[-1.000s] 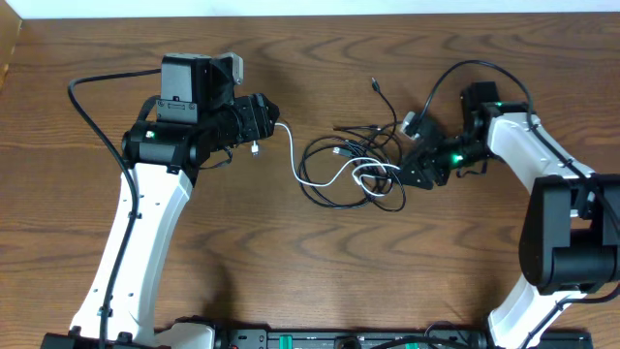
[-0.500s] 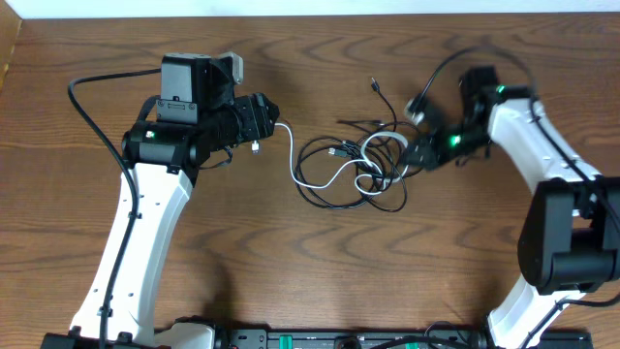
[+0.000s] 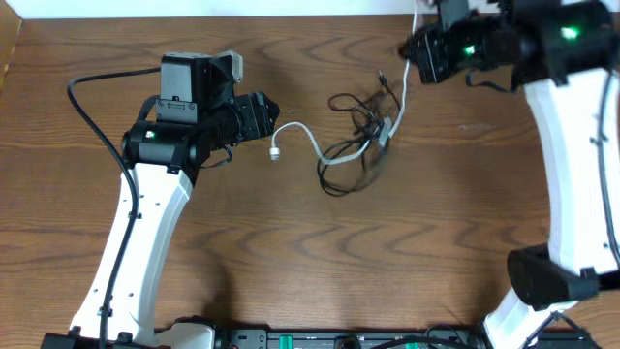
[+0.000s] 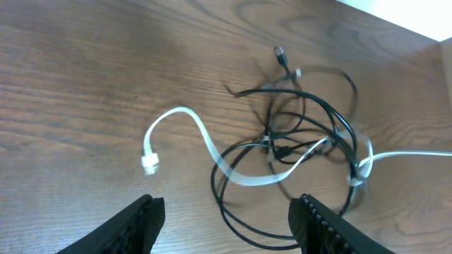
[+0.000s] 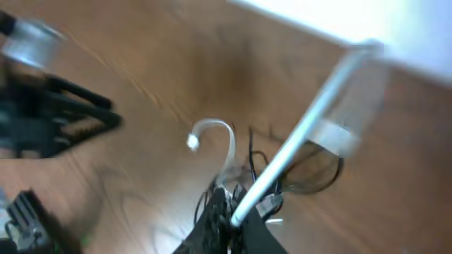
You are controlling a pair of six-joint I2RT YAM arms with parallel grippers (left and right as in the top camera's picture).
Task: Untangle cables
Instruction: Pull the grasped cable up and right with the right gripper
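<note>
**Risk.** The right gripper (image 3: 415, 47) is clenched on the white cable (image 4: 178, 110), which runs taut from the grip down into the loops of the black cable (image 3: 360, 124). Nothing pins the black cable to the table (image 3: 291, 271). A further pull would probably drag or lift the whole bundle instead of drawing the white strand free. It could also cinch the crossing where the white strand threads the black loops. The free white plug (image 4: 150, 163) lies on the wood left of the tangle and may snag as it passes through a loop. A thin cord under tension may also slip out of the grip.

**Pose.** The right arm is raised high and reaches toward the far edge of the table, with its gripper above and beyond the tangle. The right wrist view is blurred. The left gripper (image 4: 227, 212) is released and holds nothing. It points toward the tangle, near the white plug but apart from it, well placed to anchor either cable
</note>
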